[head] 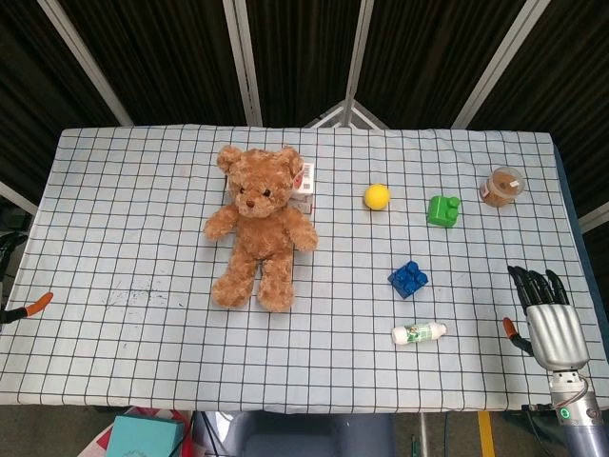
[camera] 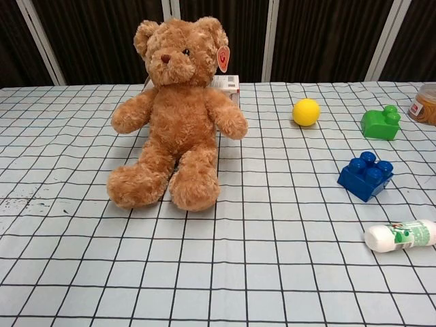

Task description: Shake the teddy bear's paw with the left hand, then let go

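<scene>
The brown teddy bear (head: 259, 224) sits upright on the checked tablecloth (head: 124, 219), left of the middle, with both arms spread; the chest view shows the bear (camera: 177, 109) from the front. Nothing touches its paws (camera: 129, 117). Only an orange fingertip and a dark sliver of my left hand (head: 29, 307) show at the table's left edge, well away from the bear. My right hand (head: 547, 307) hovers over the front right corner, fingers stretched out and holding nothing. Neither hand appears in the chest view.
A small white and red box (head: 304, 188) stands behind the bear. To the right lie a yellow ball (head: 377, 196), a green block (head: 442, 210), a blue block (head: 407, 279), a white bottle (head: 419, 333) on its side and a lidded cup (head: 501, 186).
</scene>
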Controlling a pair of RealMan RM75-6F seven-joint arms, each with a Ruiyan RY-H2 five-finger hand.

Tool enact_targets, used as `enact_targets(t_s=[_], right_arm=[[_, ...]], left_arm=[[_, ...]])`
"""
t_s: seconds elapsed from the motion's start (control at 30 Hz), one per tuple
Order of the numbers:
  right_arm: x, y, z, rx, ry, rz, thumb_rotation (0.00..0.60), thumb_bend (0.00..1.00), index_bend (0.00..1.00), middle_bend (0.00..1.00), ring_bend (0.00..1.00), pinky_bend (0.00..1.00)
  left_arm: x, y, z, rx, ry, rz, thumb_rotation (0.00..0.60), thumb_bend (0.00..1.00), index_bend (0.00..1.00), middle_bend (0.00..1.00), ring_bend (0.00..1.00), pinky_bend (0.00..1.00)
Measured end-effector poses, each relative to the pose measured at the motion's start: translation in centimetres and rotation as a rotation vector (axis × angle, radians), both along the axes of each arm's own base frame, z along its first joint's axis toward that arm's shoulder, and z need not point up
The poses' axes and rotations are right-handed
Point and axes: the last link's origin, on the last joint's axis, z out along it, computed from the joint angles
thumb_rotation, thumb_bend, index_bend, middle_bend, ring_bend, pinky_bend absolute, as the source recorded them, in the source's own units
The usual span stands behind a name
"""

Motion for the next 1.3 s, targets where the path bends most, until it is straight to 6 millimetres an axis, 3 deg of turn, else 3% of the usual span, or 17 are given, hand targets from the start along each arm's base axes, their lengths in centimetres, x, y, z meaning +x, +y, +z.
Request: enact_targets(t_s=[0.6, 0.7, 0.83, 0.93, 1.1, 1.3], right_arm=[[-0.2, 0.4, 0.3, -0.006, -0.004, -0.012, 0.6, 0.37, 0.01, 0.14, 0.13, 0.07], [-0.2, 0.5, 0.3, -0.004, -0.003, -0.013, 0.6, 0.37, 0.01, 0.14, 0.13, 0.07], [-0.1, 0.6, 0.5, -0.01, -0.017, -0.008, 0.6, 0.37, 0.01, 0.14, 0.13, 0.07], [-0.2, 0.8, 0.7, -0.013, -0.025, -0.007, 0.6, 0.37, 0.01, 0.14, 0.13, 0.07], [-0.4, 0.5, 0.8, -0.009, -0.033, -0.012, 0.6, 0.37, 0.01, 0.14, 0.13, 0.07], [-1.1, -0.1, 0.5, 0.007, -0.029, -0.041, 0.6, 0.37, 0.01, 0.14, 0.13, 0.07]], left_arm=[[0.3, 0.2, -0.7, -0.03, -0.003, -0.011, 0.6, 0.24, 0.15, 0.12, 0.0, 0.19], [0.4, 0.4, -1.2, -0.062, -0.061, -0.017, 0.6, 0.2, 0.15, 0.12, 0.0, 0.18], [0.3, 1.1, -2.3, -0.146, -0.215, -0.013, 0.6, 0.14, 0.12, 0.1, 0.0, 0.07], [0.5, 2.4, -3.7, -0.224, -0.378, 0.001, 0.6, 0.13, 0.1, 0.07, 0.0, 0.01], [2.1, 6.1, -6.9, -0.382, -0.666, 0.049, 0.6, 0.12, 0.07, 0.03, 0.0, 0.0], [7.3, 11.8, -11.4, -0.548, -0.77, 0.03, 0.6, 0.12, 0.06, 0.0, 0.0, 0.0]])
